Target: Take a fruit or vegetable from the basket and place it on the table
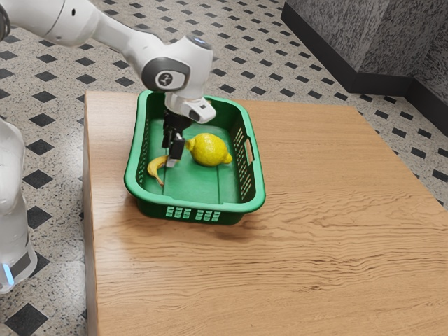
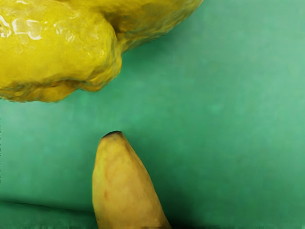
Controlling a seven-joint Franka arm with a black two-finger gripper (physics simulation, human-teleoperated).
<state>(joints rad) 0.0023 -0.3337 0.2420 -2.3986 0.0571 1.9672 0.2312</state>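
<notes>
Low inside the green basket (image 1: 254,189), my gripper (image 1: 171,161) is down at one end of the banana (image 1: 155,169). Whether it grips the banana cannot be made out. The banana lies on the basket's floor, on the side toward the exterior view's left. A large yellow lemon (image 1: 209,150) rests close beside the gripper. In the wrist view the dark-tipped end of the banana (image 2: 125,186) reaches in from the lower edge, under the hand, and the lemon (image 2: 52,52) lies apart from that tip.
The basket stands on a wooden table (image 1: 329,224), near the edge at the exterior view's left. Its raised walls surround the gripper. Bare wood stretches away toward the exterior view's right.
</notes>
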